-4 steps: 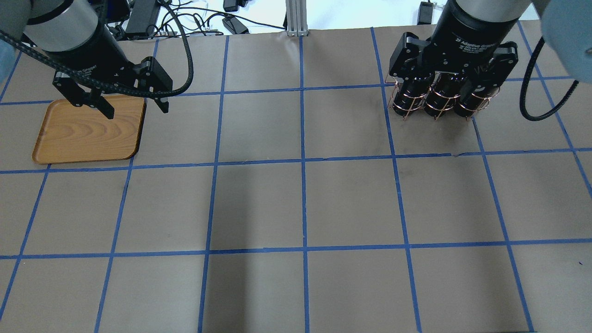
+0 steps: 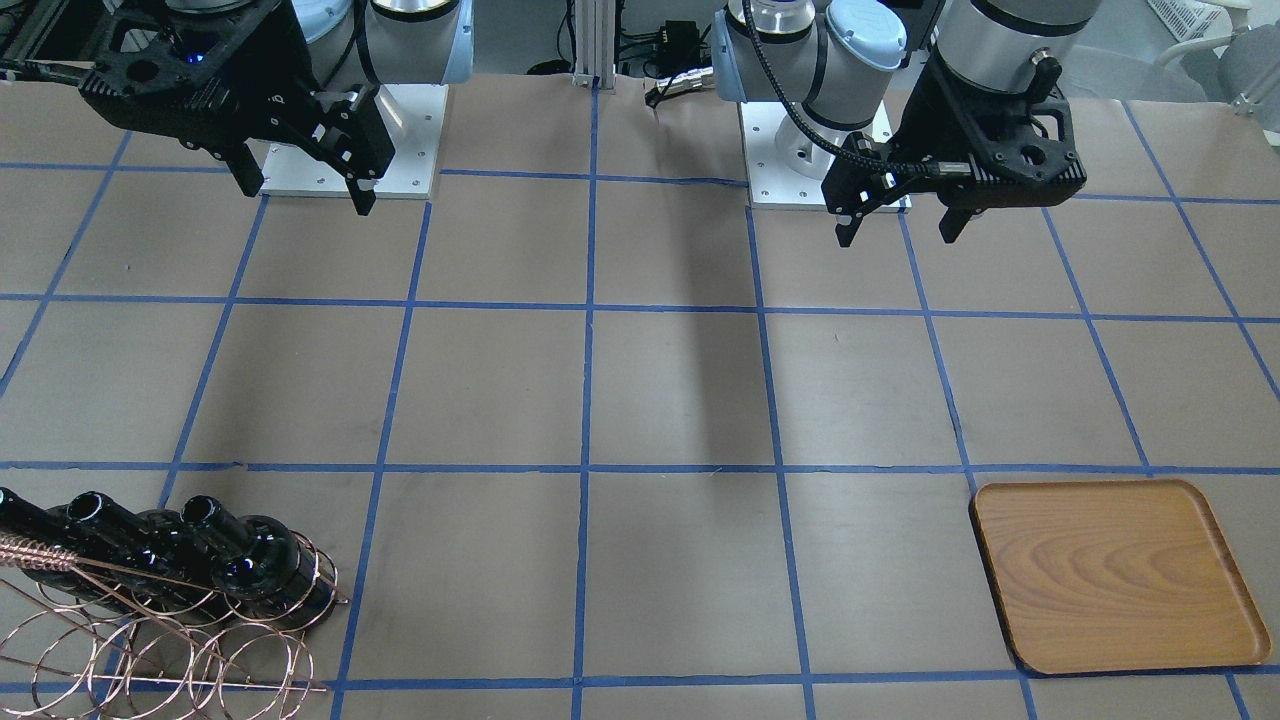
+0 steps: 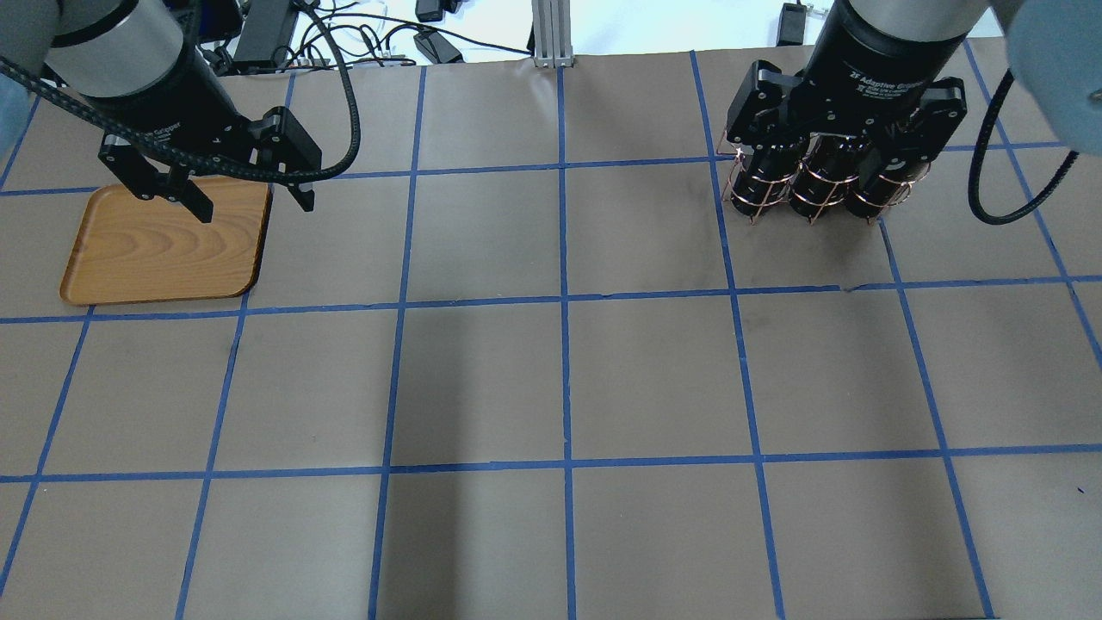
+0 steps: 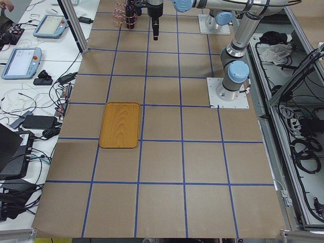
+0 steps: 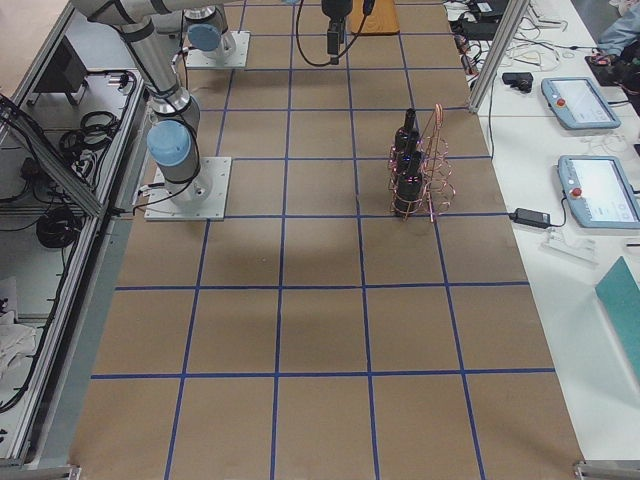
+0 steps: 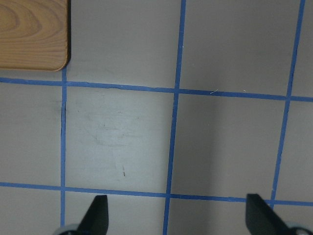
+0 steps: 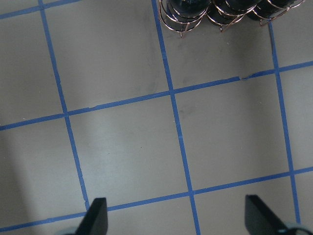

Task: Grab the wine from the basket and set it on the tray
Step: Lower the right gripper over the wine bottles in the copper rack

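Copper-wire basket [image 2: 150, 660] is holding three wine bottles [image 2: 250, 565], necks up, near the table's operator-side edge, robot's right | right gripper [image 2: 305, 198] is hovering well short of it, fingers spread, empty | left gripper [image 2: 895, 238] is hanging splayed, empty | tray [image 2: 1110, 575] is sitting opposite, well apart.

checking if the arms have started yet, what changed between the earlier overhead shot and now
Hardly anything. The right claw hasn't moved; nothing was gripped or released. The three glossy black glass wine bottles, the copper wire rack holding them, the rectangular wooden tray and the left claw stayed where they were. Both claws are open and empty.
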### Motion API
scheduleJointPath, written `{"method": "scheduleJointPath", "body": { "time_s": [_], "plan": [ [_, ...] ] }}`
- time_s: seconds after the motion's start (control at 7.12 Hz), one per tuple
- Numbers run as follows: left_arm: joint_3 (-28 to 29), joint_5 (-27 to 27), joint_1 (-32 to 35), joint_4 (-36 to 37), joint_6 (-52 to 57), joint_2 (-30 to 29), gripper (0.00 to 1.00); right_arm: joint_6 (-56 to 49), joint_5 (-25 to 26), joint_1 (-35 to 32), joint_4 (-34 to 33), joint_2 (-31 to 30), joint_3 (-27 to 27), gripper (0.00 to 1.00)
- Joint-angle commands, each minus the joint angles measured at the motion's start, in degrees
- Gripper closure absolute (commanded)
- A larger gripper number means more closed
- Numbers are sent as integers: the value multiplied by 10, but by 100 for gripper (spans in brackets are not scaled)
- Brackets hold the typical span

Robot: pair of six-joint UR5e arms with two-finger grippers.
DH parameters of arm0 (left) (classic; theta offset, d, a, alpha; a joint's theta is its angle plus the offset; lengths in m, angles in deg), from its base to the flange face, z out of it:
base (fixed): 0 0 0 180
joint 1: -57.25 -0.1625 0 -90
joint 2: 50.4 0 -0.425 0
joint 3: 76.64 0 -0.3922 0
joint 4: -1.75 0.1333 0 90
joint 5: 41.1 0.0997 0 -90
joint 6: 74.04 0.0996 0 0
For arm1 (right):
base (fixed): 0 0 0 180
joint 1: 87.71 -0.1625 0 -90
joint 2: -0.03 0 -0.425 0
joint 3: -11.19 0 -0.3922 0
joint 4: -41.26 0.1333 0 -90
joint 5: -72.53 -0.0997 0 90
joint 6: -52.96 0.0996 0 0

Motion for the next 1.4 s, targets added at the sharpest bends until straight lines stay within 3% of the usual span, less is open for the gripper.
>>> {"method": "scheduleJointPath", "body": {
  "time_s": [0.0,0.56,0.7,0.98,1.26],
  "plan": [
    [0,0,0,0,0,0,0,-13,2,0,2,3,0,0],
    [0,1,-4,1,0,0,0,-75,13,12,-14,23,-9,0],
    [0,1,-5,1,0,0,0,-108,46,35,-25,63,-32,0],
    [0,1,-6,1,0,0,0,-173,46,77,-33,159,-117,0],
    [0,1,-6,2,0,-2,0,-206,44,113,-90,207,-130,0]
  ]
}}
